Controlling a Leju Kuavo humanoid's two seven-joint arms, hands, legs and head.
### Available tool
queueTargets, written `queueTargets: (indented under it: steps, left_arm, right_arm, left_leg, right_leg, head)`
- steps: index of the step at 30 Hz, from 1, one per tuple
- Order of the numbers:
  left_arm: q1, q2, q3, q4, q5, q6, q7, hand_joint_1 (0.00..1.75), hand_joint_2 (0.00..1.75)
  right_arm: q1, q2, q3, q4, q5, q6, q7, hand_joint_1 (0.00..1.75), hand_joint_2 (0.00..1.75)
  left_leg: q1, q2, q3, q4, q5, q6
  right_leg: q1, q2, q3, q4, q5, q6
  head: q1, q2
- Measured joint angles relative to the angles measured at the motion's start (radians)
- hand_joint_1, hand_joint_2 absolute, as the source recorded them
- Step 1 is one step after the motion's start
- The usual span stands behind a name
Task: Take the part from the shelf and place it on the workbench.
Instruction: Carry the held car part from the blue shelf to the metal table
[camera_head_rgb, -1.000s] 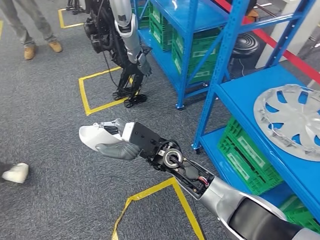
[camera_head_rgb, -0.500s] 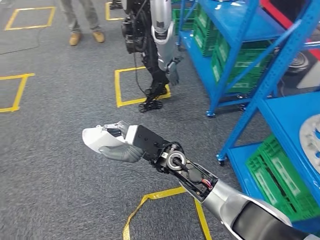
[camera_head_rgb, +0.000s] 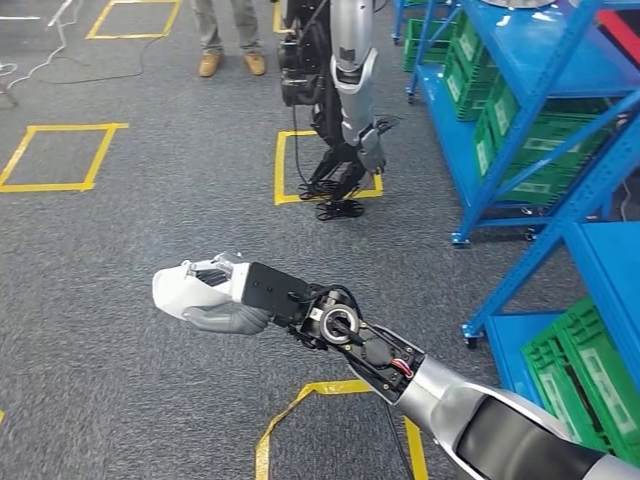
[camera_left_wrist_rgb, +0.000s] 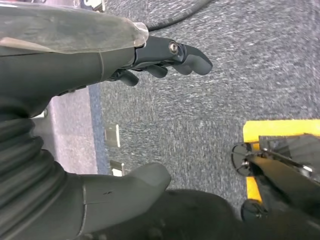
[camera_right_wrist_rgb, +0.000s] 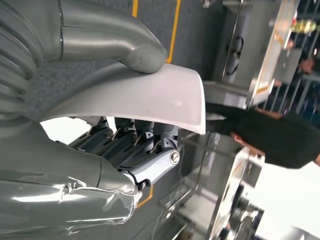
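Your right hand (camera_right_wrist_rgb: 113, 125) grips the white part (camera_right_wrist_rgb: 151, 100), a curved, glossy panel. The thick grey thumb (camera_right_wrist_rgb: 124, 45) presses on one face and the darker fingers (camera_right_wrist_rgb: 139, 145) curl against the other, so the part is clamped between them. Beyond its edge you see grey carpet (camera_right_wrist_rgb: 188, 30) crossed by a yellow line of floor tape (camera_right_wrist_rgb: 174, 25), pale metal framing (camera_right_wrist_rgb: 241, 85), and a person in a dark top (camera_right_wrist_rgb: 275, 135) standing well apart from the hand.

Cam panned left: blue shelf (camera_head_rgb: 528, 110) slid toward right edge, wheel cover gone from view; 2nd robot (camera_head_rgb: 340, 90) and person's boots (camera_head_rgb: 226, 63) now nearer frame centre.
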Motion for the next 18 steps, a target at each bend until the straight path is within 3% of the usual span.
queueTargets:
  steps: [2,4,6,7,9,10,11,12,13,15,16,18]
  left_arm:
    - [-0.002,-0.001,0.000,0.000,0.003,0.000,0.000,0.00,1.75]
    - [-0.001,0.000,0.000,0.000,0.005,0.000,0.001,0.00,1.75]
    - [0.001,0.002,0.000,0.000,0.005,0.000,0.001,0.00,1.75]
    - [0.000,0.003,0.000,0.000,0.005,0.000,0.002,0.00,1.75]
    - [-0.001,0.004,0.000,0.000,0.005,0.000,0.002,0.00,1.75]
    - [-0.001,0.004,0.000,0.000,0.005,0.000,0.002,0.00,1.75]
    - [-0.001,0.003,0.000,0.000,0.005,0.000,0.002,0.00,1.75]
    - [-0.001,0.003,0.000,0.000,0.005,0.000,0.002,0.00,1.75]
    - [0.000,0.003,0.000,0.000,0.005,0.000,0.002,0.00,1.75]
    - [0.000,0.002,0.000,0.000,0.005,0.000,0.003,0.00,1.75]
    - [-0.001,0.001,0.000,0.000,0.005,0.000,0.004,0.00,1.75]
    - [0.000,-0.001,0.000,0.000,0.005,0.001,0.004,0.00,1.75]
  right_arm:
    - [-0.002,0.001,0.004,-0.002,0.007,0.004,0.001,1.47,1.75]
    - [-0.004,0.003,0.009,-0.004,0.011,0.008,0.002,1.47,1.75]
    - [-0.007,0.005,0.014,-0.006,0.013,0.010,0.003,1.47,1.75]
    - [-0.008,0.006,0.016,-0.007,0.013,0.011,0.003,1.47,1.75]
    - [-0.008,0.006,0.020,-0.008,0.014,0.011,0.003,1.47,1.75]
    - [-0.007,0.006,0.021,-0.008,0.014,0.011,0.003,1.47,1.75]
    - [-0.006,0.005,0.023,-0.008,0.014,0.011,0.003,1.47,1.75]
    - [-0.005,0.005,0.024,-0.008,0.014,0.011,0.003,1.47,1.75]
    - [-0.005,0.005,0.026,-0.008,0.014,0.011,0.003,1.47,1.75]
    - [-0.007,0.005,0.028,-0.009,0.015,0.012,0.003,1.47,1.75]
    - [-0.009,0.005,0.029,-0.009,0.015,0.013,0.003,1.47,1.75]
    - [-0.010,0.005,0.030,-0.009,0.016,0.015,0.002,1.47,1.75]
  left_leg:
    - [-0.002,0.022,0.041,-0.073,0.018,0.008]
    - [-0.006,0.004,0.041,-0.074,0.014,0.027]
    - [-0.007,-0.016,0.041,-0.073,0.014,0.040]
    - [-0.006,-0.025,0.042,-0.074,0.015,0.046]
    - [-0.009,-0.044,0.042,-0.074,0.015,0.054]
    - [-0.013,-0.056,0.043,-0.074,0.015,0.057]
    - [-0.017,-0.070,0.043,-0.074,0.015,0.059]
    - [-0.020,-0.084,0.044,-0.074,0.015,0.060]
    - [-0.022,-0.099,0.046,-0.074,0.015,0.060]
    - [-0.024,-0.126,0.048,-0.075,0.015,0.060]
    - [-0.023,-0.138,0.047,-0.075,0.016,0.059]
    - [-0.019,-0.160,0.044,-0.078,0.019,0.052]
  right_leg:
    - [0.004,-0.017,0.001,0.012,-0.012,0.015]
    - [0.003,-0.034,0.008,0.015,-0.020,0.025]
    - [-0.003,-0.014,0.004,0.039,-0.043,0.033]
    - [-0.005,0.010,-0.013,0.081,-0.070,0.036]
    - [-0.003,0.056,-0.078,0.219,-0.138,0.035]
    - [-0.001,0.065,-0.113,0.289,-0.161,0.032]
    - [0.001,0.070,-0.138,0.329,-0.166,0.027]
    - [0.004,0.073,-0.145,0.332,-0.151,0.020]
    - [0.009,0.078,-0.134,0.293,-0.117,0.011]
    - [0.018,0.114,-0.077,0.149,-0.038,-0.009]
    - [0.021,0.134,-0.052,0.088,-0.013,-0.016]
    - [0.024,0.154,-0.029,0.037,-0.002,-0.025]
  head:
    - [0.003,0.000]
    - [0.012,0.000]
    - [0.018,0.000]
    - [0.021,0.000]
    - [0.033,0.000]
    - [0.038,0.000]
    - [0.042,0.000]
    - [0.045,0.000]
    - [0.046,0.000]
    - [0.046,0.000]
    - [0.045,0.000]
    - [0.046,0.000]
